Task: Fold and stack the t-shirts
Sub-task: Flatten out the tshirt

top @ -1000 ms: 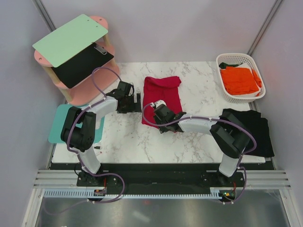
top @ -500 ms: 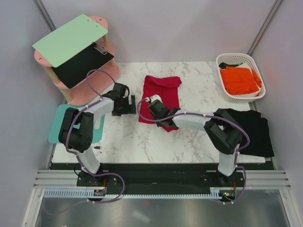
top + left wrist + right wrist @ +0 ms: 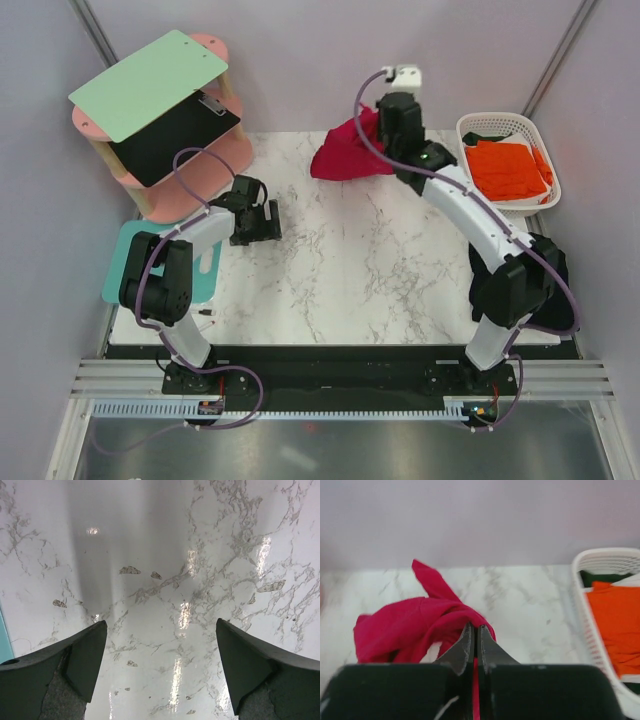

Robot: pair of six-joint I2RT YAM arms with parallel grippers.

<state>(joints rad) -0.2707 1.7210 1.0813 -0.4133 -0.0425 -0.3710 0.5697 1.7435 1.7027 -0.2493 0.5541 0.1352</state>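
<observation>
Crimson t-shirt (image 3: 410,625) pinched by right gripper (image 3: 474,628), in wrist and top views.

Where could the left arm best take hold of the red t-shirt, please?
Probably grip the red t-shirt by its drooping left end, coming from the left with open jaws: the right gripper pinches its right edge, so the cloth hangs free on that side, nearest the left gripper.

Overhead from behind, left wrist close above tabletop (image 3: 150,555), right wrist rearward (basket (image 3: 607,554) shared)

mint board (image 3: 148,83) atop pink shelf (image 3: 165,198) | teal mat (image 3: 120,265) at left of marble table (image 3: 380,270) | white basket (image 3: 466,130) far right
</observation>
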